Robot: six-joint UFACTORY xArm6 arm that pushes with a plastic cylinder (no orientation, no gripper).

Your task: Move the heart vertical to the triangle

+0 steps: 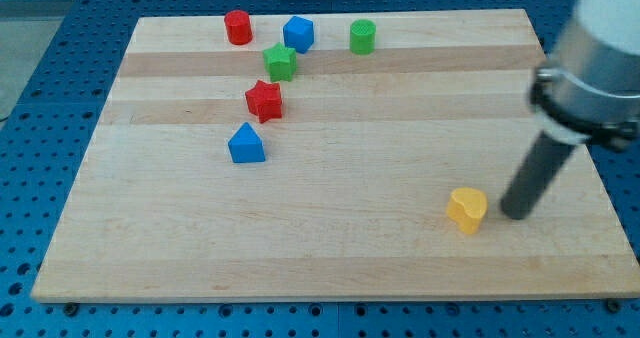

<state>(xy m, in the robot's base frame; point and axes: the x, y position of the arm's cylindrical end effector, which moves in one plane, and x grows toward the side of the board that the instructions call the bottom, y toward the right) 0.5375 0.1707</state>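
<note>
One yellow heart-shaped block (467,209) sits just to the view's left of my tip (517,216), seemingly apart, on the pale wooden desk (400,158). Blue triangular block (246,144) lies far left, higher. No claw fitted.

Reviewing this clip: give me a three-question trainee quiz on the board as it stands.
1. True or false: my tip is at the view's left of the yellow heart.
2. Which block lies nearest the blue triangle? A) red star B) green cylinder C) red cylinder
3. Fill in: the green star sits just below and left of the blue ____.

Key: 1 false; 2 A; 3 cube.
</note>
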